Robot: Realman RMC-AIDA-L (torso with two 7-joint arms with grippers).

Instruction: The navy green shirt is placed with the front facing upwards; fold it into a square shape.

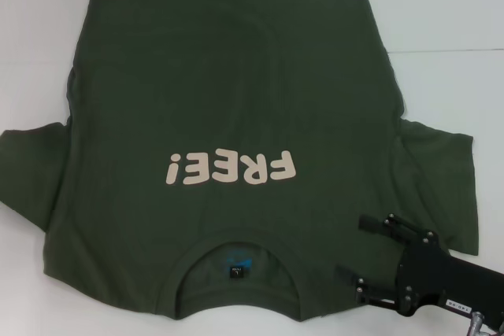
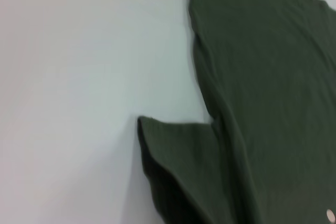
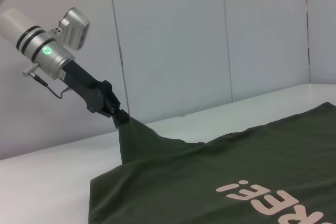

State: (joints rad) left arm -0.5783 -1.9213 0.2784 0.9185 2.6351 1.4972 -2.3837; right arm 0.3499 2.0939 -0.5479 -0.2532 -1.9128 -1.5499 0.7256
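Lying flat, front up, over most of the white tabletop (image 1: 449,21): dark olive shirt (image 1: 228,92) with cream "FREE!", collar at 6 o'clock; left claw (image 3: 122,117) pinching a lifted sleeve; right claw (image 1: 358,253) spread wide at 5 o'clock.

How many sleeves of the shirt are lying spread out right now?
1. The navy green shirt has its left sleeve lifted off the table at the robot's left; its right sleeve spreads at the robot's right, just past the open right gripper.
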